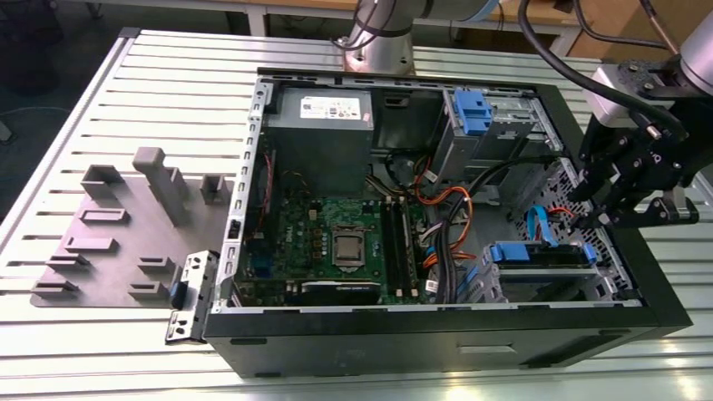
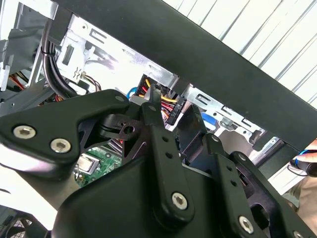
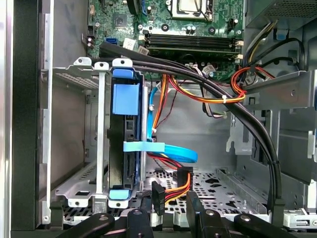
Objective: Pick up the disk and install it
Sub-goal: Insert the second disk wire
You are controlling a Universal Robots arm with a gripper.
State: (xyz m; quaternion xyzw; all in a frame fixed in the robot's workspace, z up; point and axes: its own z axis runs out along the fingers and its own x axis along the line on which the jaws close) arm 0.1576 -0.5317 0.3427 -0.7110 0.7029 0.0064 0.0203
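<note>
I have the tool (image 1: 624, 219) hanging at the edge of the open computer case (image 1: 446, 342), on the exterior view's right, just above the case wall and beside the drive cage (image 1: 543, 276). Its black fingers (image 3: 198, 213) stand apart with nothing gripped between them, so it is released and carries nothing; in the first wrist view the fingertips sit close to a loose black connector (image 3: 157, 197) on orange and yellow wires.

The disk (image 3: 125, 144) is already in the drive cage inside the case, standing on edge between the cage's metal rails, with its blue bracket showing at the near and far ends. A flat blue cable (image 3: 171, 151) runs out from beside it.

The motherboard (image 1: 334, 242) lies in the middle of the case. On the desk (image 1: 145, 75), at the exterior view's left, a grey parts holder (image 1: 112, 234) sits well apart from the tool.
</note>
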